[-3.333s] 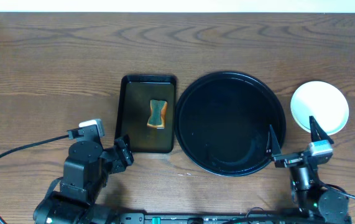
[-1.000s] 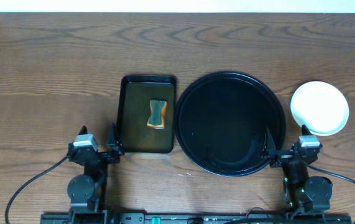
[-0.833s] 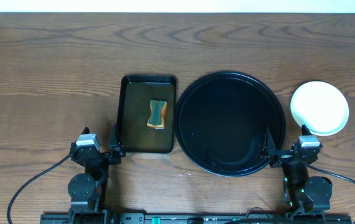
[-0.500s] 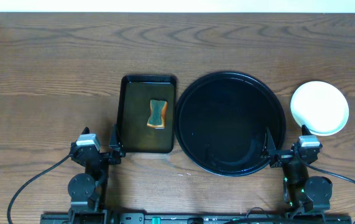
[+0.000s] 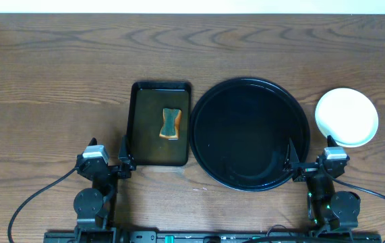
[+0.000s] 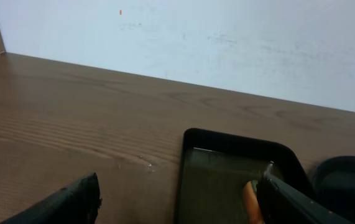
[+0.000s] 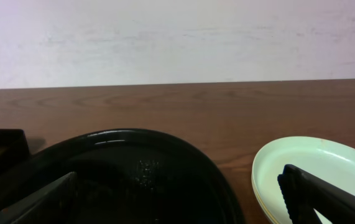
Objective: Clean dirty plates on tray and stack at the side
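The wooden table (image 5: 44, 67) carries the round black tray (image 5: 249, 88) right of centre. The left arm (image 5: 90, 199) and right arm (image 5: 332, 206) sit folded low at the near edge. The left fingers (image 6: 292, 199) and the right fingers (image 7: 326, 196) are spread apart. A rectangular tray (image 5: 145, 152) lies just left of the round one. The stacked plates (image 5: 346, 116) rest on the table beside the round tray's right rim. A sponge (image 5: 170, 123) lies in the rectangular tray.

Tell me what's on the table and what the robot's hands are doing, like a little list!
tray: round, black, no plates on it
plates: stacked, right of the tray
small tray: rectangular, left of the tray
sponge: lying in the small tray
left gripper: jaws open, holding nothing
right gripper: jaws open, holding nothing
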